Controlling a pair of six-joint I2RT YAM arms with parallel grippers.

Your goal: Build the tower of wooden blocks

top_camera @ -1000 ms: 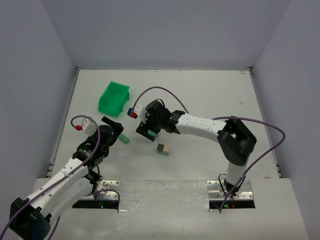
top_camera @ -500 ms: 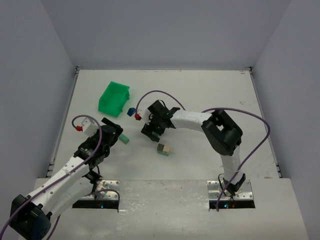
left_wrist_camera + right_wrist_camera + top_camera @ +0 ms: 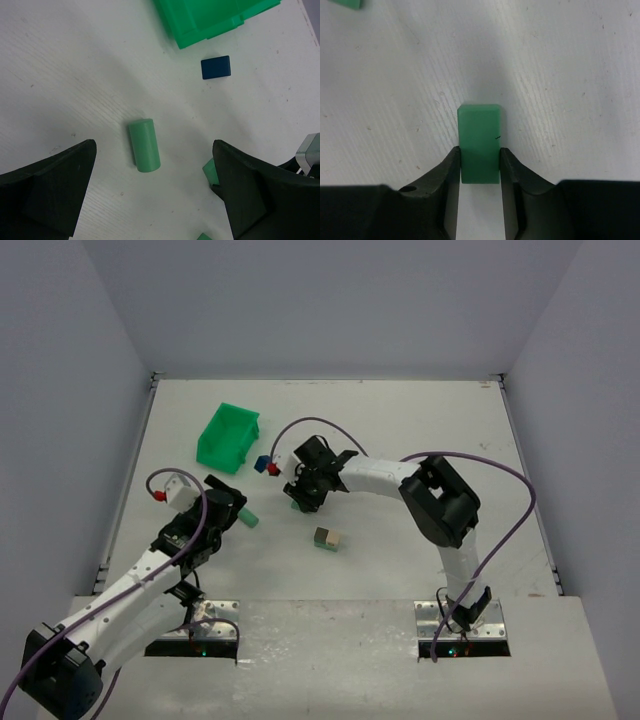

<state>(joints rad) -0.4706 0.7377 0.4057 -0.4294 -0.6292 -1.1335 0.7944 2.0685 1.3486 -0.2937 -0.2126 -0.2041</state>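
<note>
White all over, the bench (image 3: 420, 420) has a few small painted blocks scattered on it. The right hand (image 3: 479, 152) is pinching a green block (image 3: 479, 132) by its two long sides, with one finger on each side. The block sticks out past the fingertips, and its shadow falls on the bench close around it. I cannot tell if the block touches the bench. Seen from above, this hand is low down near the middle of the bench, and its arm reaches in from the right.

The left hand (image 3: 154, 150) is spread wide and holds nothing. It hangs over a green cylinder (image 3: 144, 145). The cylinder lies on its side between the two fingers and touches neither of them. Past the cylinder lies a blue block (image 3: 215, 67), flat on the bench. It is just beside the corner of a big green bin (image 3: 210, 20), with a small gap between them.

Closer to the arm bases than the right hand, two small blocks (image 3: 326, 538) sit pressed together, one tan and one dark brown, on top of a green block. They are apart from both hands, and the cylinder is off to their left
</note>
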